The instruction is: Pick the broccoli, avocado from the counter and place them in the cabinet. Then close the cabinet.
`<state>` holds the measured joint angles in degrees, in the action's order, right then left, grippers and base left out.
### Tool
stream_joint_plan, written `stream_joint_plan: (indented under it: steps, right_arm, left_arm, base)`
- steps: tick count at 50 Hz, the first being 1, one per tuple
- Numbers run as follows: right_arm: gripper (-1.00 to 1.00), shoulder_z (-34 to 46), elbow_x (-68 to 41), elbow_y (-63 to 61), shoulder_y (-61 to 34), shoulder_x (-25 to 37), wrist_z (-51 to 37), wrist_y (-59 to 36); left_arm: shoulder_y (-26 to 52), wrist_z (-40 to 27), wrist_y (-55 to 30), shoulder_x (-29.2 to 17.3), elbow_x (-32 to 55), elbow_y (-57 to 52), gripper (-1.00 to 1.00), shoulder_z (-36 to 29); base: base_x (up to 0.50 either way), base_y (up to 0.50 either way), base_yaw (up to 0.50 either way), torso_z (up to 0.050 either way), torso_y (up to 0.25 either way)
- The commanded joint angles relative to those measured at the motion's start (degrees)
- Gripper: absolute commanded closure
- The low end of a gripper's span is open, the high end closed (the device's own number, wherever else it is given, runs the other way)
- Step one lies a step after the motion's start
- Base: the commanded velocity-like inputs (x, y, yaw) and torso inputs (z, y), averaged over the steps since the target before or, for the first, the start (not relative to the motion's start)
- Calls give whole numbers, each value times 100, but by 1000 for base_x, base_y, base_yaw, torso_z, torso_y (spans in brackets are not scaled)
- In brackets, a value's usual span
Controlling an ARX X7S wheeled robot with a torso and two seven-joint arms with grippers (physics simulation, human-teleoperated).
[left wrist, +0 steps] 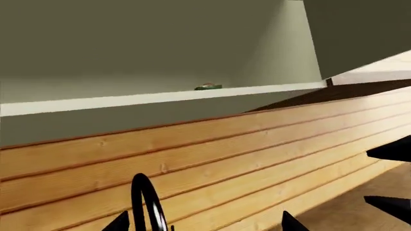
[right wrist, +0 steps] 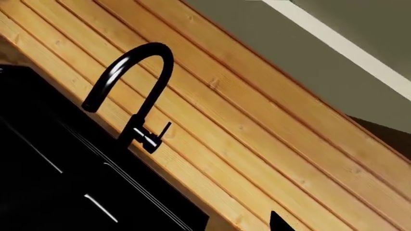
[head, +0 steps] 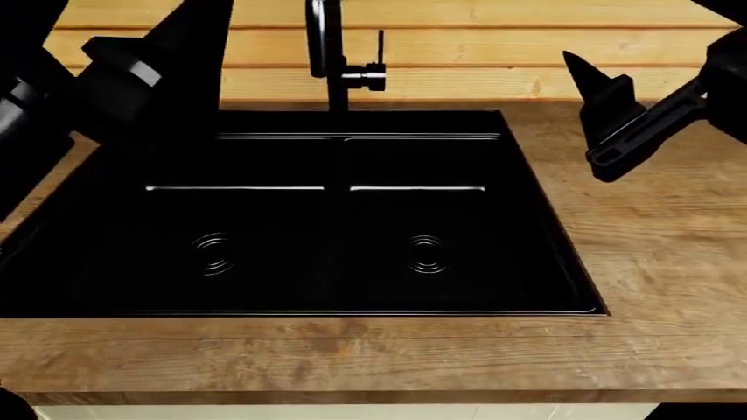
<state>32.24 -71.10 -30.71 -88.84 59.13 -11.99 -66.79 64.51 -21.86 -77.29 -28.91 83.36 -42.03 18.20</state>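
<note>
In the left wrist view the cabinet (left wrist: 160, 98) stands open above the plank wall. A small green thing (left wrist: 207, 86) lies on its shelf, too small to tell whether it is the broccoli or the avocado. Neither shows on the counter (head: 653, 254) in the head view. My left gripper (left wrist: 204, 222) is open with nothing between its tips, raised in front of the wall near the faucet (left wrist: 144, 202). My right gripper (head: 583, 114) hangs open and empty over the counter to the right of the sink (head: 338, 219). In its own view only one fingertip (right wrist: 277, 221) stands out clearly.
The black double-basin sink fills the middle of the counter, with a tall black faucet (head: 332, 52) behind it. The grey cabinet door (left wrist: 359, 33) hangs open beside the shelf. My left arm (head: 140, 61) reaches up at the far left. The pale plank wall (right wrist: 257, 120) runs under the cabinet.
</note>
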Motion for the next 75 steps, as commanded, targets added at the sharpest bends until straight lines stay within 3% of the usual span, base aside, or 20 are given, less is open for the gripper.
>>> stream_joint_plan:
  steps: [1,13,42,58,75]
  right_arm:
    - [-100,22,197,66,515,-152,-228,444]
    - [-100,63,253,-12,751,-98,-257,575]
    - [-100,326,235,-202,811,-13,42,401]
    - [-100,359,258,-253,782,9,82,392]
    - [-100,301,219,-350,844,136,93,486]
  left_arm:
    - [-1309,1356,466,68,-1775,-282,-100,-72]
    - [-1772,1529,792,-83,-2065,-401,-100,-92]
    - [-1267,1027,501,-233,-1301,-526,-100,-46]
    - [-1163,928,506,-334,-1142,-486,-100,-66]
    - [-1279,964,636,-396,-1166,-501,-100,-78]
  base:
    - [-2,-500,0,0,0]
    - [-2,-493,0,0,0]
    - [118,-436,0,0,0]
    - [141,365,0,0,0]
    - [107,32,0,0,0]
